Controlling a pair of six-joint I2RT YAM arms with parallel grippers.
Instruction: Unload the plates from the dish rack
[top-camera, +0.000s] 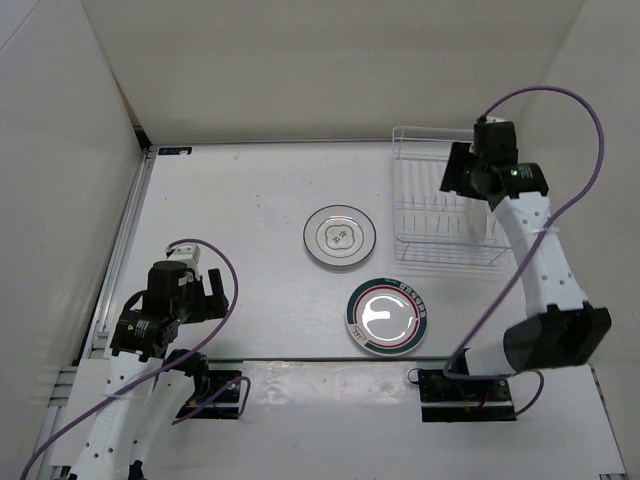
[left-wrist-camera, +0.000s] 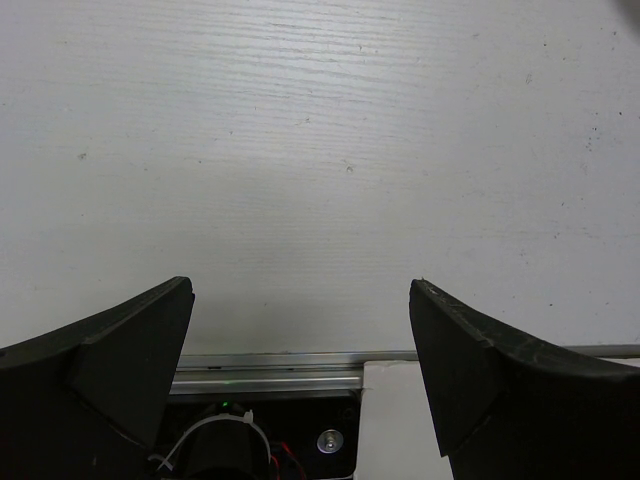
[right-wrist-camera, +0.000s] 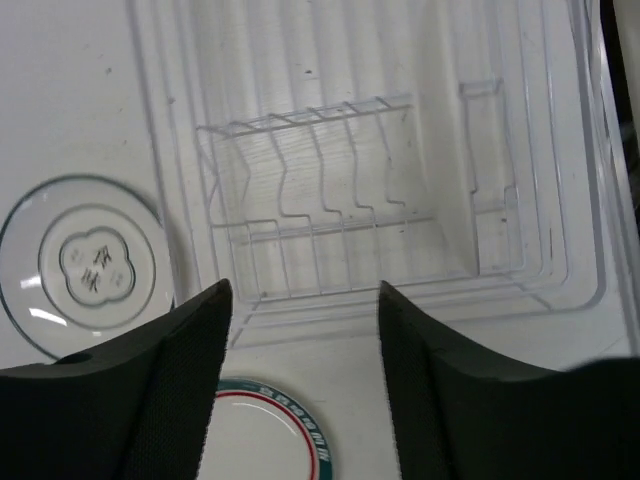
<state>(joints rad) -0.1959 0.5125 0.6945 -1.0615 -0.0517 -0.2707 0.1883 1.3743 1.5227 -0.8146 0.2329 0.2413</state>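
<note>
White wire dish rack (top-camera: 430, 238), glossy round plates (top-camera: 340, 237)

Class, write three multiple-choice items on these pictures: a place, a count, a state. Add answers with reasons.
1. Where is the green-banded plate? A in the dish rack; B on the table, near the grey-rimmed plate; C in a gripper.
2. How many plates stand in the rack? A none; B one; C two.
3. The right gripper is: A shut on a plate; B open above the rack; C shut, empty.
Answers: 1B, it lies flat on the table; 2B, a white plate stands on edge there; 3B, its fingers stand apart, nothing between.
</note>
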